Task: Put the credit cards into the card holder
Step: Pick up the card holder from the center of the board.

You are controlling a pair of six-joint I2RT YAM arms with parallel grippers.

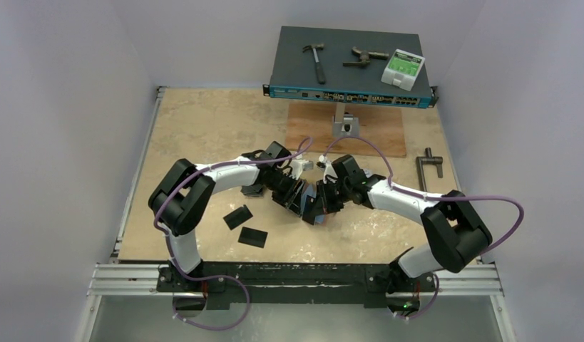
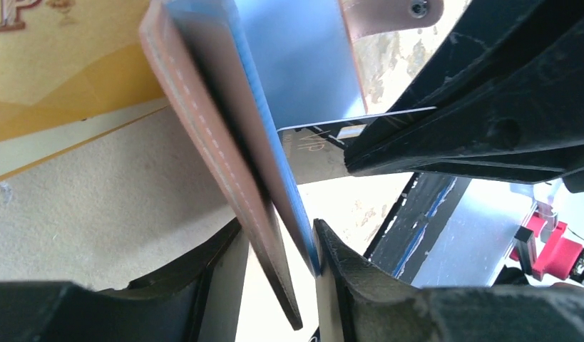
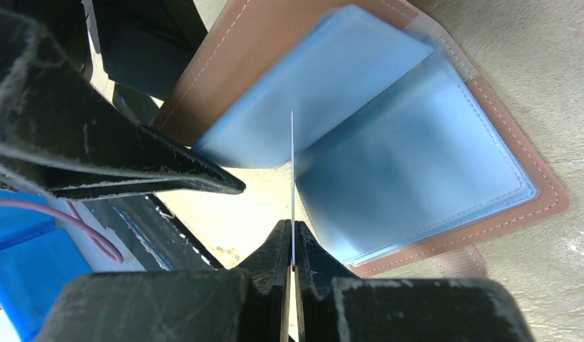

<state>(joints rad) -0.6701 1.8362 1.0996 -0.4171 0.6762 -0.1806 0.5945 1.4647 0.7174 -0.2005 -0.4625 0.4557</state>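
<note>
The salmon-pink card holder (image 3: 542, 203) lies open, its blue plastic sleeves (image 3: 410, 157) spread. My left gripper (image 2: 278, 224) is part open around one leaf of the card holder (image 2: 196, 121), cover and blue sleeve together between the fingers. My right gripper (image 3: 292, 226) is shut on a black card (image 3: 292, 164), seen edge-on, its far edge at the fold between two sleeves. That card (image 2: 317, 146) also shows in the left wrist view, beside the blue sleeve. An orange-gold card (image 2: 53, 71) lies behind. Two black cards (image 1: 237, 216) (image 1: 252, 236) lie on the table near the left arm. Both grippers (image 1: 292, 194) (image 1: 323, 199) meet mid-table.
A blue network switch (image 1: 349, 91) stands at the back with a hammer (image 1: 316, 60), a metal tool (image 1: 364, 57) and a white device (image 1: 403, 68) on it. A wooden board (image 1: 378, 132) lies in front of it. A metal clamp (image 1: 429, 167) lies at the right.
</note>
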